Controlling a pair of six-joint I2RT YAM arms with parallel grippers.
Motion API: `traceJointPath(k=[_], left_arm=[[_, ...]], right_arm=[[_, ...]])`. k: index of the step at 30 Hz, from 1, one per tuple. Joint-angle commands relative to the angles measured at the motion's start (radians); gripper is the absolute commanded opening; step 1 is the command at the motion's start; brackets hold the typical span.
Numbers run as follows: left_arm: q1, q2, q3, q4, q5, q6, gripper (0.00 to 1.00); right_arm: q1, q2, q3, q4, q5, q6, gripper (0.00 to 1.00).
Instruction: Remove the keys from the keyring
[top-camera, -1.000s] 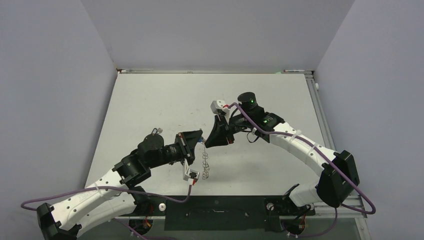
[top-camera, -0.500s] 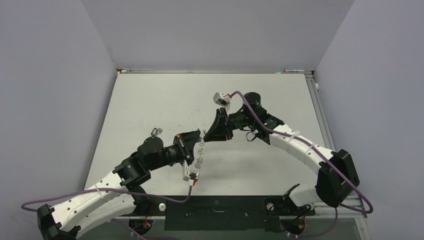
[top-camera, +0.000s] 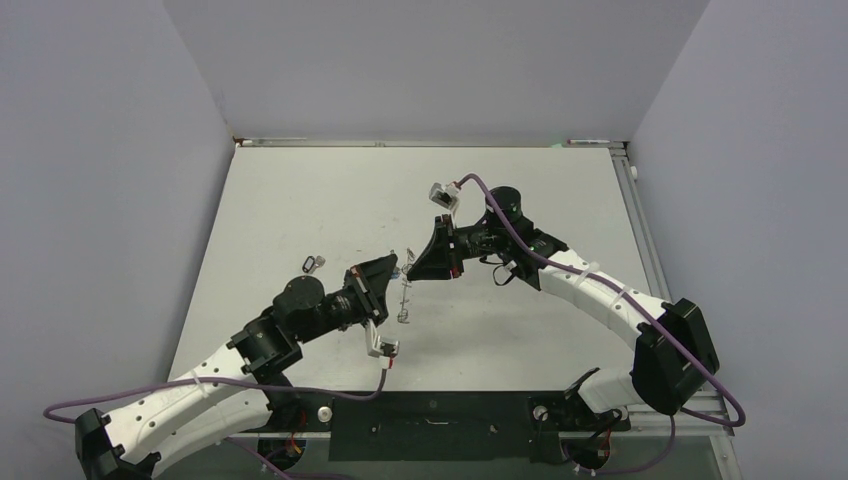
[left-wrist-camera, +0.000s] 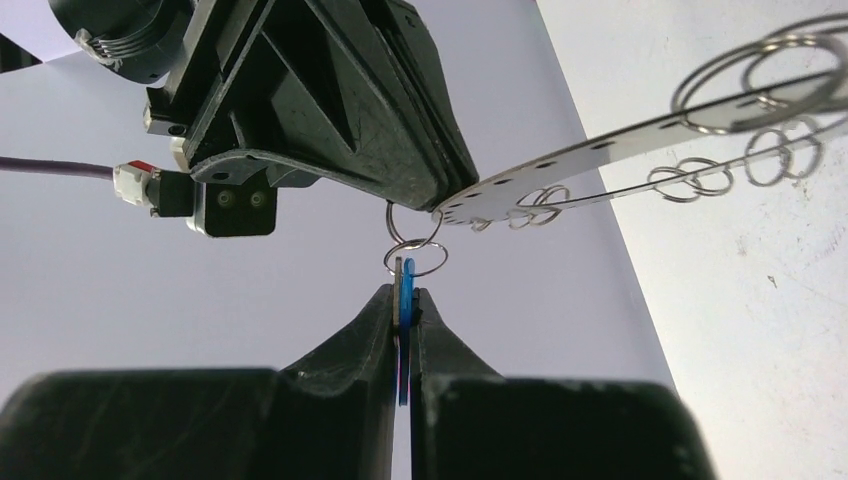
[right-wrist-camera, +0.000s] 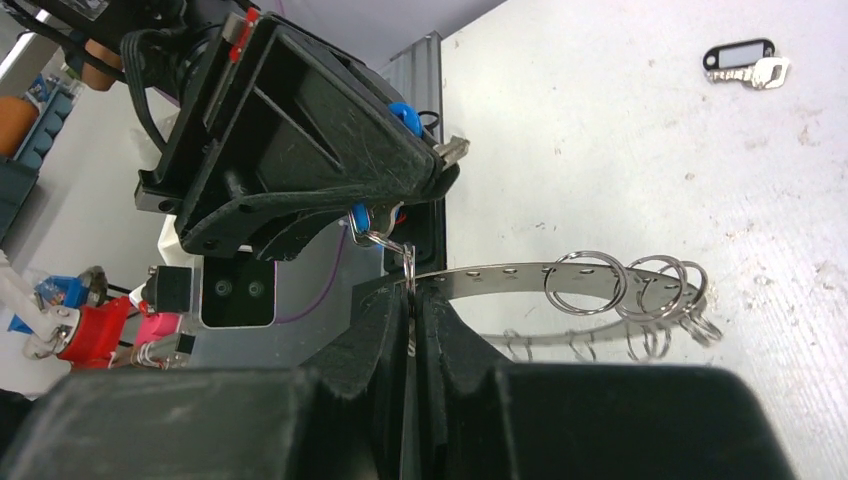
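My left pincer (left-wrist-camera: 405, 306) is clenched on the blue-headed key (left-wrist-camera: 404, 283). My right pincer (right-wrist-camera: 412, 300) is clamped on the rim of the keyring (right-wrist-camera: 500, 272). Both hang above the table (top-camera: 300, 200) between my 2 arms, joined by 2 small wire loops (left-wrist-camera: 415, 245). If I pull straight, I doubt the loops open. The thin key may slip from my pads, or the ring may twist free and drop.

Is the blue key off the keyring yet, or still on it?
Still on. The blue key, pinched in the left gripper, is linked by wire loops to the keyring that the right gripper holds.
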Motion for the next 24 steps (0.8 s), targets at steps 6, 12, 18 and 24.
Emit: traceJointPath(k=[6, 12, 18, 24], left_arm=[[-0.005, 0.016, 0.051, 0.086, 0.01, 0.061, 0.0], [-0.006, 0.041, 0.082, 0.078, 0.01, 0.07, 0.0], [-0.006, 0.069, 0.109, 0.082, 0.011, 0.072, 0.0], [-0.004, 0.087, 0.139, 0.074, -0.001, 0.043, 0.0]], right_arm=[[-0.012, -0.013, 0.021, -0.097, 0.117, -0.048, 0.05], [0.005, -0.011, 0.022, -0.133, 0.118, -0.074, 0.05], [0.035, 0.001, 0.037, -0.186, 0.111, -0.102, 0.05], [0.056, 0.017, 0.051, -0.224, 0.087, -0.138, 0.05]])
